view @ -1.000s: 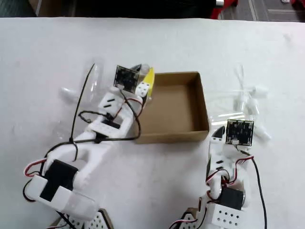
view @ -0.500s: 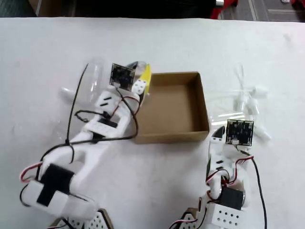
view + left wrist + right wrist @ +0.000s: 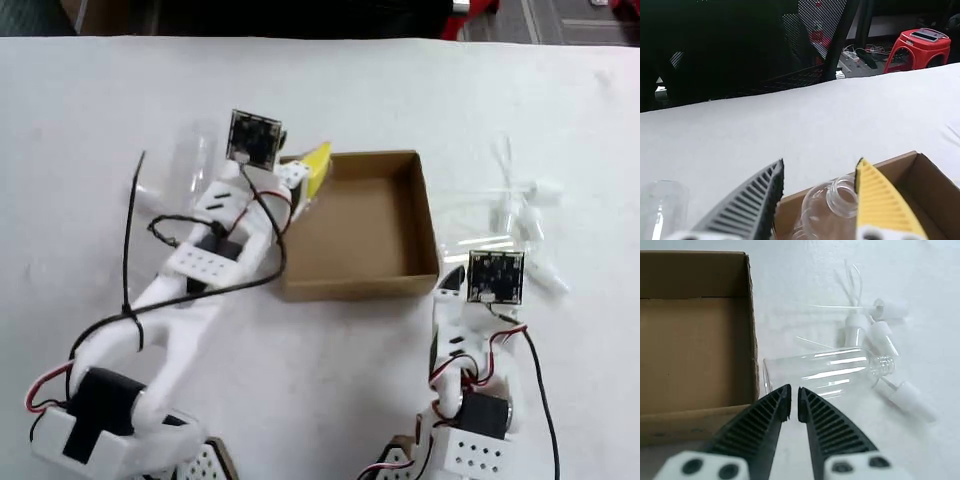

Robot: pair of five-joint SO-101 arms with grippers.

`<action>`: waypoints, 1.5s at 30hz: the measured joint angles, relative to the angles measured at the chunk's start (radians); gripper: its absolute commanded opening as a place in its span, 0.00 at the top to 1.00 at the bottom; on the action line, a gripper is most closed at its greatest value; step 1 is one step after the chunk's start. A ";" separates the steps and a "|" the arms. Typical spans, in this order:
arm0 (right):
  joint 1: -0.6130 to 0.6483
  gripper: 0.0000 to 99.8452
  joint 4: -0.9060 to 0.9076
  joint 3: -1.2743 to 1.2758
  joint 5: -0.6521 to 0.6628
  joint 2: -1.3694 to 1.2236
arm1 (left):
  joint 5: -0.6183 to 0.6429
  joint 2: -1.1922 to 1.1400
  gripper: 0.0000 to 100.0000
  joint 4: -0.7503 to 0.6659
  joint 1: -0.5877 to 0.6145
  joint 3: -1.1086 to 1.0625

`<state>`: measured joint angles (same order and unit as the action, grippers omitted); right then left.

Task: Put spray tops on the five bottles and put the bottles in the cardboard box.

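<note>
Bottle (image 3: 820,207) inside box, left hand (image 3: 820,162) open, above cardboard box (image 3: 927,180) edge

cardboard box (image 3: 360,288) x1 | bottles (image 3: 825,370) x3 | spray tops (image 3: 880,335) x5 | arms (image 3: 460,340) x2

An open brown cardboard box (image 3: 352,288) sits mid-table. The left arm's yellow-fingered gripper (image 3: 306,170) hangs at its left rim (a clear plastic bottle (image 3: 190,160) sits further left). The right arm's black gripper (image 3: 450,284) is at the near right corner, near scattered white spray tops (image 3: 528,222).
</note>
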<state>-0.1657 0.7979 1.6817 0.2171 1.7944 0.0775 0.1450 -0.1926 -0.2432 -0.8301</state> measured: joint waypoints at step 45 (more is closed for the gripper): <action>0.002 0.98 0.000 0.000 0.000 0.000 | 0.117 0.404 0.79 1.097 0.316 0.499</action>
<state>-0.1642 0.7979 1.6817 0.2171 1.7944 0.1941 0.5485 0.9045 0.0729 -0.3314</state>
